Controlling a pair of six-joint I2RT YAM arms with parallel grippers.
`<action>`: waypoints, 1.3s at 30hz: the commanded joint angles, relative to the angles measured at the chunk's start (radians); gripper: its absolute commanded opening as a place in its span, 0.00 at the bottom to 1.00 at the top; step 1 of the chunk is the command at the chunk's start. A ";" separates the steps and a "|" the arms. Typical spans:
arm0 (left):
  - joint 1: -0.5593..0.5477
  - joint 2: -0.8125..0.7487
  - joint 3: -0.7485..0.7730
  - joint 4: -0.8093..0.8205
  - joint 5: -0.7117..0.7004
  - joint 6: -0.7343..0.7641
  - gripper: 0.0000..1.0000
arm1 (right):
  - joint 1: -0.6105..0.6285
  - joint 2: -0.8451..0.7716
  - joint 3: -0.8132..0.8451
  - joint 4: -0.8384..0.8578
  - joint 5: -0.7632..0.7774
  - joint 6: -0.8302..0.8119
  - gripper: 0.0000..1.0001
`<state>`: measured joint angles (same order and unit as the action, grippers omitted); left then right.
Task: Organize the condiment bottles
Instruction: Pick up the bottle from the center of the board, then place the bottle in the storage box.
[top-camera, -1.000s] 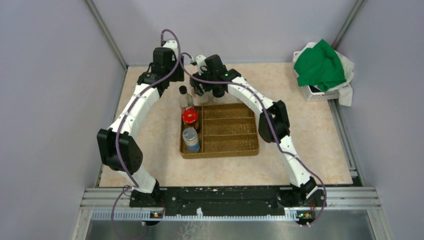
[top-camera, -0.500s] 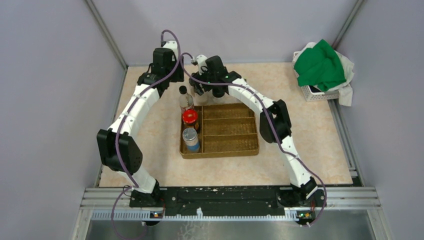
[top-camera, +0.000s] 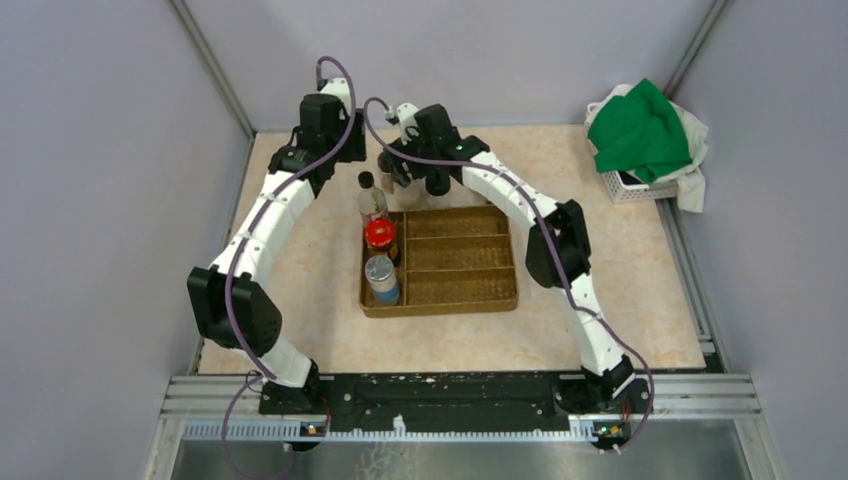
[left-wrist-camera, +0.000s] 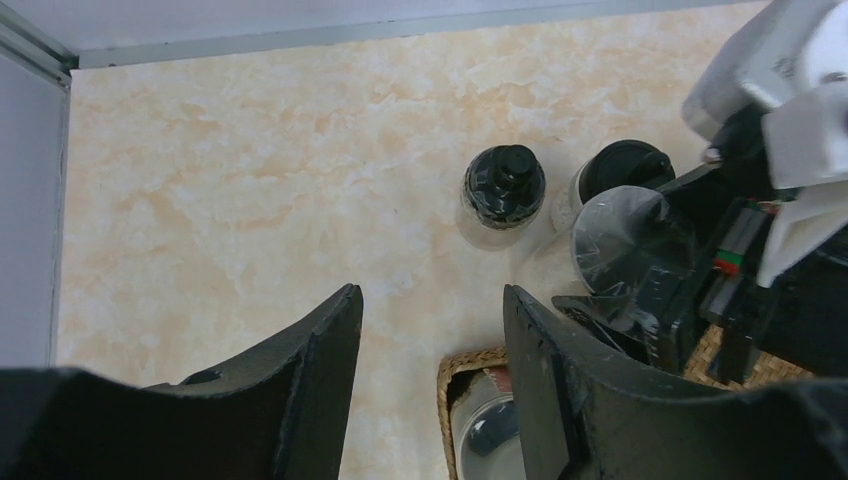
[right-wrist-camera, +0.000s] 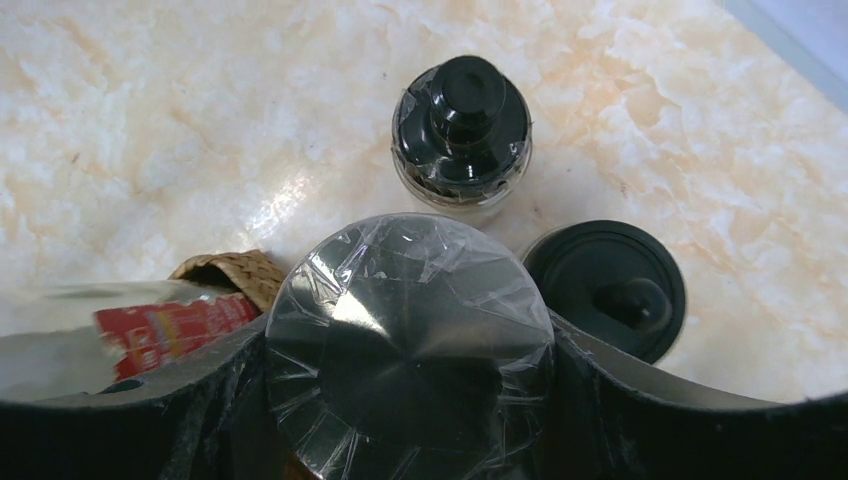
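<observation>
Currently: Right Gripper Clamped on a Jar, Left Gripper Released

**1. Right gripper.** The right gripper (right-wrist-camera: 408, 345) sits at the far left corner of the woven tray (top-camera: 440, 308). Its fingers (right-wrist-camera: 600, 390) press against both sides of the held silver-lidded jar (right-wrist-camera: 400, 290), whose lid is wrapped in clear film. The grasp is closed on this jar. The frames do not show whether the jar's base rests on the table (top-camera: 620, 280) or is raised.

**2. Left gripper.** The left gripper (left-wrist-camera: 432, 300) hangs above bare table just outside the same tray corner. Its fingers (left-wrist-camera: 310, 380) are spread apart and grasp nothing.

**3. Jars on the table.** Two jars stand upright just beyond the right gripper, near each other:
- the knobbed black-lidded jar (right-wrist-camera: 462, 120), farther from the tray;
- the flat black-lidded jar (right-wrist-camera: 600, 280), just beside the held jar.

**4. Items in the tray.** The left compartment holds three upright items in a row, listed from far end to near end:
- the red-labelled bottle (top-camera: 372, 197) with a black cap;
- the red-lidded jar (top-camera: 379, 234);
- the second silver-lidded jar (top-camera: 381, 272).
</observation>
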<state>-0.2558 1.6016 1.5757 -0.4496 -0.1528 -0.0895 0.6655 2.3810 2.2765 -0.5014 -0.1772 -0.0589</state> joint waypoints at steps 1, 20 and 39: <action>0.006 -0.057 -0.003 0.011 0.010 -0.021 0.60 | 0.008 -0.182 0.026 0.068 0.007 0.007 0.33; 0.006 -0.115 -0.024 -0.016 -0.004 -0.021 0.60 | 0.046 -0.578 -0.173 -0.102 0.161 -0.065 0.32; 0.006 -0.129 0.010 -0.044 0.010 -0.023 0.61 | 0.186 -1.114 -1.062 0.105 0.203 0.142 0.30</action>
<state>-0.2554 1.5124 1.5501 -0.4942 -0.1493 -0.1040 0.8207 1.3277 1.2613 -0.5655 0.0322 0.0212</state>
